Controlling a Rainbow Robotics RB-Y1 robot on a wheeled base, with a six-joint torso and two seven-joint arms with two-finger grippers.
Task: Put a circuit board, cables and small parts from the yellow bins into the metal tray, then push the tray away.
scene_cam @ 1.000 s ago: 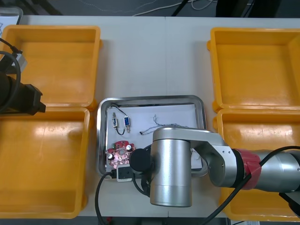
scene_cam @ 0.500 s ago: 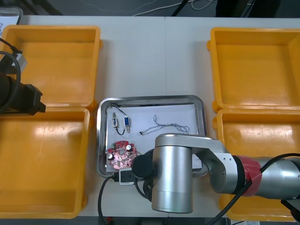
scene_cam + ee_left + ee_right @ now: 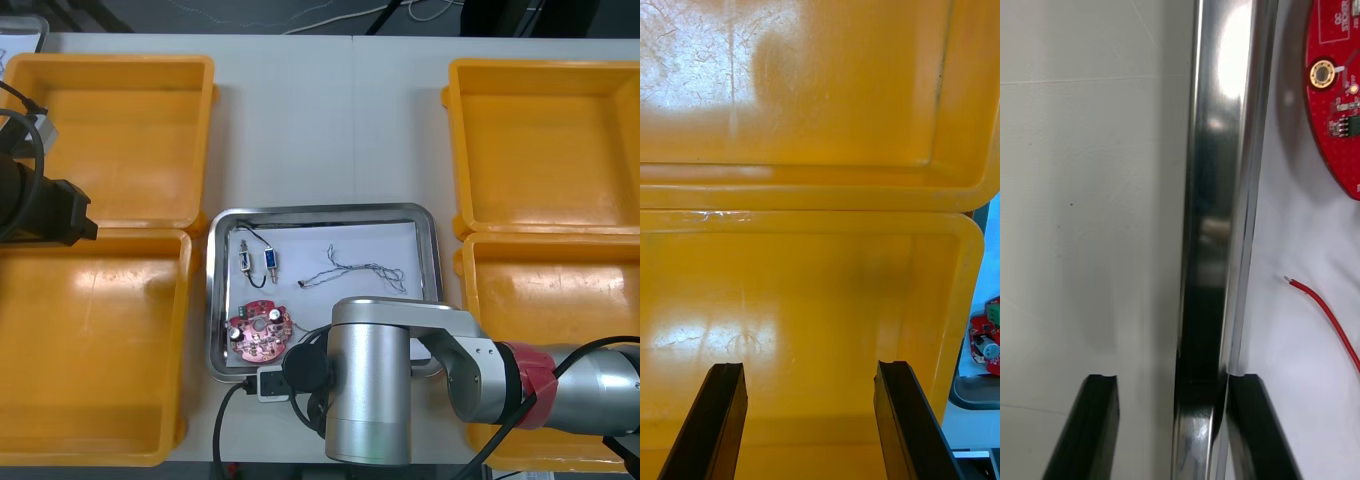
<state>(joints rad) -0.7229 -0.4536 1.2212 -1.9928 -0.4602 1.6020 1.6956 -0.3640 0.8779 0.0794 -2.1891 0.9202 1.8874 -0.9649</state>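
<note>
At the near rim of the tray [image 3: 1214, 225], my right jaws stood open astride it, gripping nothing; my left jaws hung open over a bin [image 3: 790, 300].

The tray [image 3: 320, 212] is polished metal with a mirror-bright rim and a matt white floor. Beside the tray, the bins [image 3: 100, 340] are smooth, glossy yellow plastic, faintly scratched. The counter [image 3: 330, 120] under the tray is pale and matt. In the tray, the board [image 3: 258, 330] has a red face studded with components. At the tray's near rim, the right arm [image 3: 368, 400] is satin-brushed metal, and the right end effector [image 3: 1172, 379] has matt black fingers [image 3: 1094, 427]
</note>
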